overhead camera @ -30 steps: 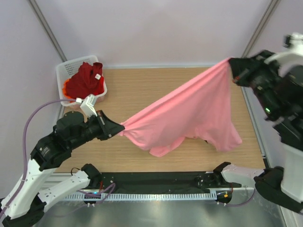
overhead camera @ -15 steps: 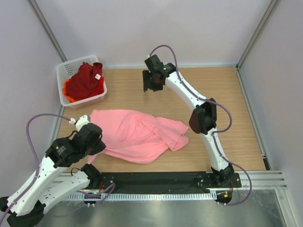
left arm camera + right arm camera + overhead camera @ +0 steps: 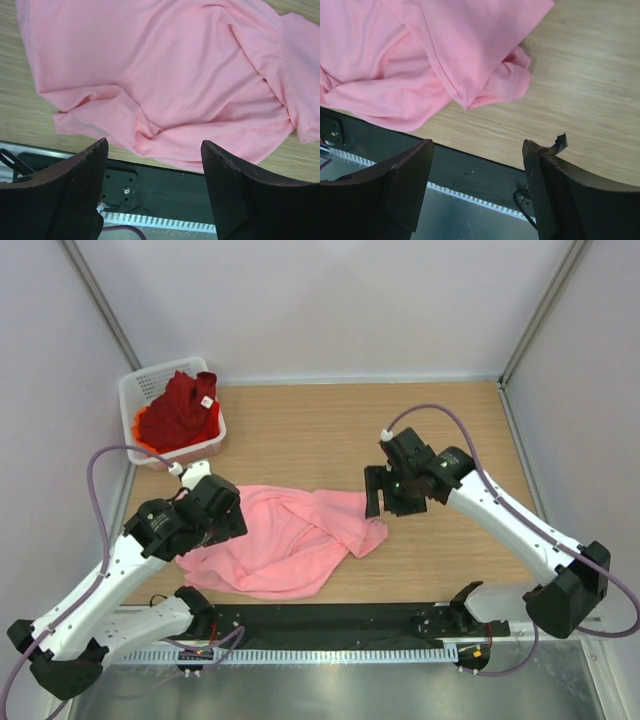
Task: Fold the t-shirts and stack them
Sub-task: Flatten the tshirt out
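Pink t-shirt (image 3: 290,540): crumpled on the table (image 3: 300,430) near its front edge, between the grippers.
Left gripper (image 3: 222,512): jaws wide, empty, over the shirt's left end.
Right gripper (image 3: 383,497): jaws wide, empty, at the shirt's right edge.
Dark red t-shirt (image 3: 182,408): in the basket (image 3: 135,388), far left.

Top view: the orange t-shirt (image 3: 138,430) is basically buried, with just a sliver poking out at the left side of the basket (image 3: 135,385) from under the dark red t-shirt (image 3: 180,412). The white tag (image 3: 205,400) on the red one is way too tiny to read. The left end of the pink t-shirt (image 3: 290,545) disappears under the left gripper (image 3: 215,525), whose fingertips can't be made out from up there.

The left wrist view chops the pink t-shirt at the top and right edges, and the right wrist view chops it at the top and left. Both wrist views cut their own fingers (image 3: 75,195) off at the bottom edge.
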{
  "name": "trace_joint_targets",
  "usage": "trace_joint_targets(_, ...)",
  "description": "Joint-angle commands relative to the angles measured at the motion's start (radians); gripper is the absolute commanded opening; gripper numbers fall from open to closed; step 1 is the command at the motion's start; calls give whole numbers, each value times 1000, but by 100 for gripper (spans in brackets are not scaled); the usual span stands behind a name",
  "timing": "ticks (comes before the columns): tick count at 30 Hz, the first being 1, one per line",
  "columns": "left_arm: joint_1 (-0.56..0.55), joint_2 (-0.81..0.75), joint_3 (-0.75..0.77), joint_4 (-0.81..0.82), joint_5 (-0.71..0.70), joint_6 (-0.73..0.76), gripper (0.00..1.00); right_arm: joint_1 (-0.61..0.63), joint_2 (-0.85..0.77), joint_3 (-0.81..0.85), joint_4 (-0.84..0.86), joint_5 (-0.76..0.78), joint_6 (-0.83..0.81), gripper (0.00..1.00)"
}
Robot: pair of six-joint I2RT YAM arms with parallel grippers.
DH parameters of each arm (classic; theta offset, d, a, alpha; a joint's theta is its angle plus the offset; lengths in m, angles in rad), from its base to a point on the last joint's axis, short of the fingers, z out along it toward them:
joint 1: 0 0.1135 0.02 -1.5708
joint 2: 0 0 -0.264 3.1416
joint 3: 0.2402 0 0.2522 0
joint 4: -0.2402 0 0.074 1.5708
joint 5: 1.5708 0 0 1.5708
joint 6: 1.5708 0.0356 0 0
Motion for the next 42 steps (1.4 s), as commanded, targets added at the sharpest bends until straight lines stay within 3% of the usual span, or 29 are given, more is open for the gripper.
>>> trace_joint_targets(1, 2, 25, 6, 78, 4, 40, 75, 21, -13, -226, 158, -95, 120, 79)
trace_joint_targets(5, 4, 88, 3, 169, 82, 50, 71, 84, 9, -315, 320, -126, 190, 77)
trace_joint_targets(10, 6, 181, 87, 165, 98, 93, 67, 120, 128, -318, 361, -95, 217, 62)
trace_joint_targets(17, 18, 171, 132, 160, 69, 110, 68, 120, 178, -374, 465, -83, 244, 46)
trace_joint_targets(20, 29, 169, 147, 149, 63, 115, 68, 120, 209, -360, 469, -74, 235, 20)
trace_joint_targets(21, 29, 169, 155, 145, 58, 121, 67, 120, 203, -351, 459, -62, 234, 3)
trace_joint_targets(22, 30, 170, 163, 140, 50, 124, 67, 118, 179, -338, 443, -46, 231, 1)
trace_joint_targets(26, 30, 158, 201, 137, 11, 135, 63, 118, 76, -155, 163, 166, 201, 1)
trace_joint_targets(30, 32, 131, 207, 164, -29, 138, 56, 115, -15, 92, 29, 294, 229, 1)
trace_joint_targets(36, 33, 131, 221, 212, -59, 155, 54, 114, -36, 293, -31, 386, 287, 1)
trace_joint_targets(42, 33, 172, 269, 215, -77, 207, 52, 114, -134, 344, -16, 411, 313, 1)
